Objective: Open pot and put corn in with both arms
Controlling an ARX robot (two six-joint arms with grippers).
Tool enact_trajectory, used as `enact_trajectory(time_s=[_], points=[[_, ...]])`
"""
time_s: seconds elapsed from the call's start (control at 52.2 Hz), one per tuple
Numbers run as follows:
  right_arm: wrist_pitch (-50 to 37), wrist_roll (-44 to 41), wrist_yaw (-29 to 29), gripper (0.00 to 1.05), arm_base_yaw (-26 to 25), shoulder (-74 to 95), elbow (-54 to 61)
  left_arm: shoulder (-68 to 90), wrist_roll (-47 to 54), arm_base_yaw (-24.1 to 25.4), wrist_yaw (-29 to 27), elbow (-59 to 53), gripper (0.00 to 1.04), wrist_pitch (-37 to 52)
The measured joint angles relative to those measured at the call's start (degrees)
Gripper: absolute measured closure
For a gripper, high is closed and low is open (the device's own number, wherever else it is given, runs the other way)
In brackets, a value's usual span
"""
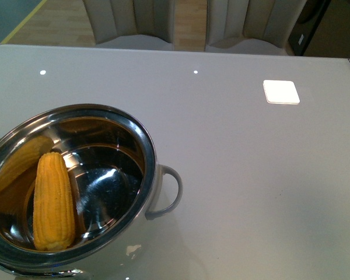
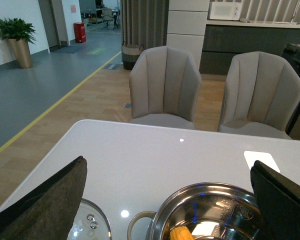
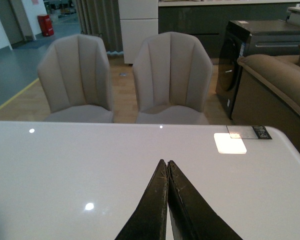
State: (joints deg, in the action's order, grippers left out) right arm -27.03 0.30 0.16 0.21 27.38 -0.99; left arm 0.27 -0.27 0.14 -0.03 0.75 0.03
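Note:
The shiny steel pot [image 1: 134,131] stands uncovered at the near left of the white table, one grey loop handle [image 1: 170,192] pointing right. The yellow corn [image 1: 53,201] lies inside it, mirrored in the wall. In the left wrist view the pot [image 2: 210,197] sits below and between my spread fingers, the corn [image 2: 182,233] showing at its bottom. My left gripper [image 2: 167,172] is open and holds nothing. The glass lid [image 2: 92,225] rests on the table beside the pot. My right gripper [image 3: 167,162] is shut and empty over bare table. Neither arm shows in the front view.
Two beige chairs [image 2: 164,85] stand behind the table's far edge [image 1: 175,48]. A bright square reflection [image 1: 281,91] lies on the tabletop at the right. A dark cabinet and a sofa [image 3: 275,75] stand past the table's right end.

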Motion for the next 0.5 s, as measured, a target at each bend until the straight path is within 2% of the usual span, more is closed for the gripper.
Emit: enact_trajectory(time_s=[0.498], points=[[11.56, 0.00, -0.02, 1.03, 0.00, -11.96, 0.00, 0.00, 0.00, 0.00, 0.00, 0.00, 0.07, 0.00]])
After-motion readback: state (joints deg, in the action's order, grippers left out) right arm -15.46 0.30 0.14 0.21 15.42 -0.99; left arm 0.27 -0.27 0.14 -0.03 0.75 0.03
